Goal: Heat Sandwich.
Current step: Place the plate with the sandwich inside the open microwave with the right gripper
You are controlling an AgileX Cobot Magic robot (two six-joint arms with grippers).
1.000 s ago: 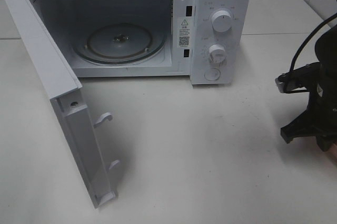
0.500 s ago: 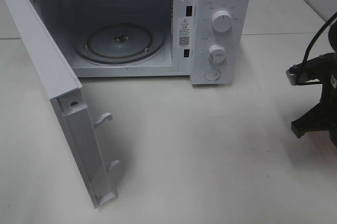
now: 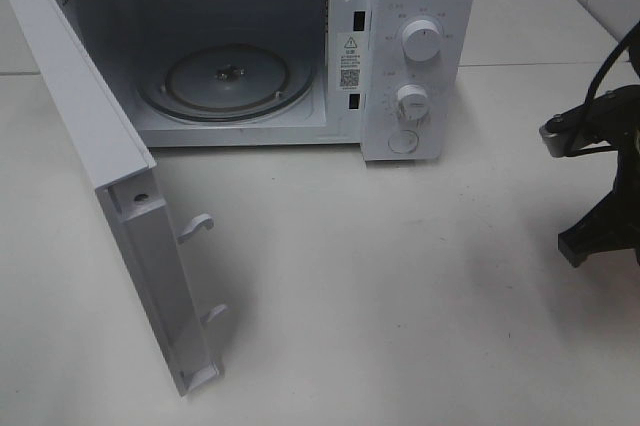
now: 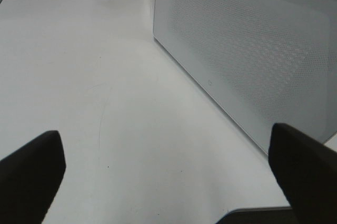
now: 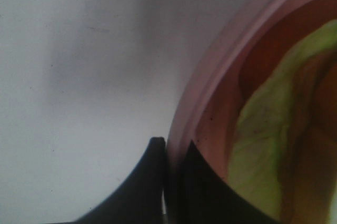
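In the right wrist view my right gripper [image 5: 174, 148] is shut on the rim of the round pink plate [image 5: 210, 92], one finger on each side of it. On the plate lies the sandwich [image 5: 263, 145], seen only as a close, blurred green and tan mass. In the exterior high view only the right arm [image 3: 605, 186] shows at the right edge; plate and sandwich are out of that frame. My left gripper [image 4: 168, 174] is open over bare table beside the outer face of the microwave door [image 4: 247, 56], with nothing between its fingers.
The white microwave [image 3: 420, 6] stands at the back with its door [image 3: 100, 146] swung wide open to the left. Its glass turntable [image 3: 225, 81] carries nothing. White tabletop [image 3: 380, 276] stretches in front of it.
The right arm has moved to the right, further toward the edge of the exterior high view, and the sliver of pink plate seen below it has left the frame. The microwave has not moved.
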